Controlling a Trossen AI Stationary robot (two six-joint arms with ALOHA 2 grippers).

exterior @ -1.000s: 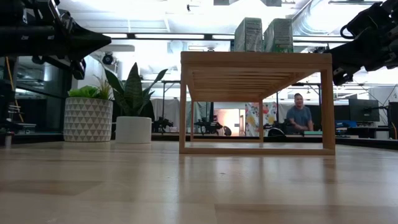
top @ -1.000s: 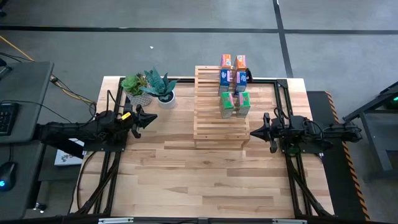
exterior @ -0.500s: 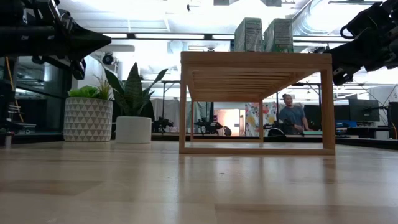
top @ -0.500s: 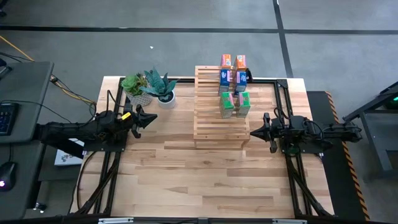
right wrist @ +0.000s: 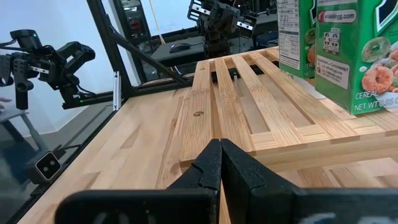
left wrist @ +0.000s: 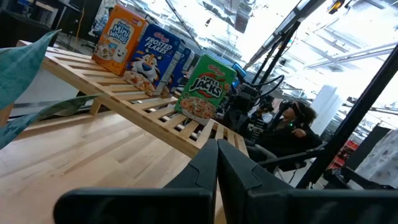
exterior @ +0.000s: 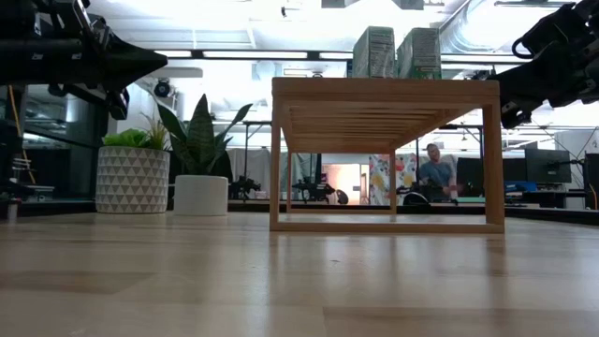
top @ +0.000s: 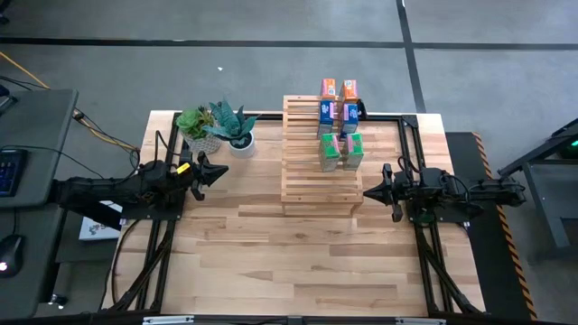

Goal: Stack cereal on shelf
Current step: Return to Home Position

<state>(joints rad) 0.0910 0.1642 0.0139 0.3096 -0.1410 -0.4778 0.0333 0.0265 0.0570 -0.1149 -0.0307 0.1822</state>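
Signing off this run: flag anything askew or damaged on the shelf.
Nothing stands out. Six cereal boxes stand upright in colour pairs on the shelf; left end effector and right end effector are clear of it.

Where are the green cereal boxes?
In the high view, the green cereal boxes stand side by side on the right half of the shelf, right next to the blue boxes.

— Where do we find the shelf (top: 302, 176)?
— In the middle of the table (top: 289, 262), with the cereal (top: 330, 152) paired along its right side
— And the plants (top: 217, 131)?
— We see them left of it, toward the far edge
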